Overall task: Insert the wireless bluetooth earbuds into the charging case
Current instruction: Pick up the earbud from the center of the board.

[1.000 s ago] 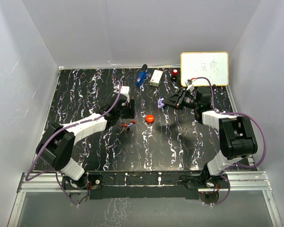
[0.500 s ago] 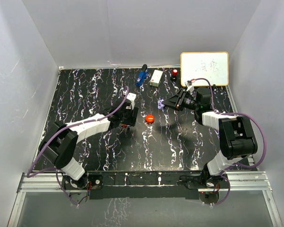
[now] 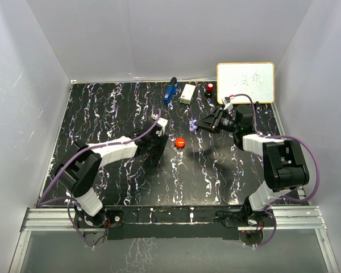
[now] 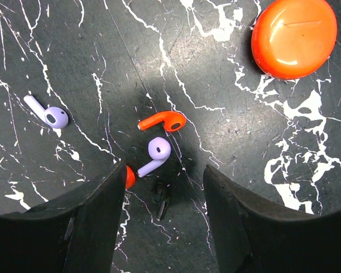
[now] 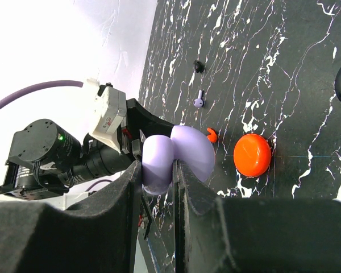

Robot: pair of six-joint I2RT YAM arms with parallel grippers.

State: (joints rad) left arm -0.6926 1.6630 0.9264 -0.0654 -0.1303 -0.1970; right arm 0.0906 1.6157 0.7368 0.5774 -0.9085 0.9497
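Earbuds, orange (image 4: 163,121) and lilac (image 4: 157,152), lie on the worktop (image 4: 244,142) between the spread, empty left fingers (image 4: 111,190), which have swung in over them. Right fingers (image 5: 184,190) stay clenched on the lilac case (image 5: 184,149); the orange puck (image 4: 294,35) sits nearby.

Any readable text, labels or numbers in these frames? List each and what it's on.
whiteboard: dark handwritten marks, perhaps two characters, too blurred to read.
orange case: no print visible.
lilac case, held in the right gripper: no print visible.
Nothing else legible in any view.
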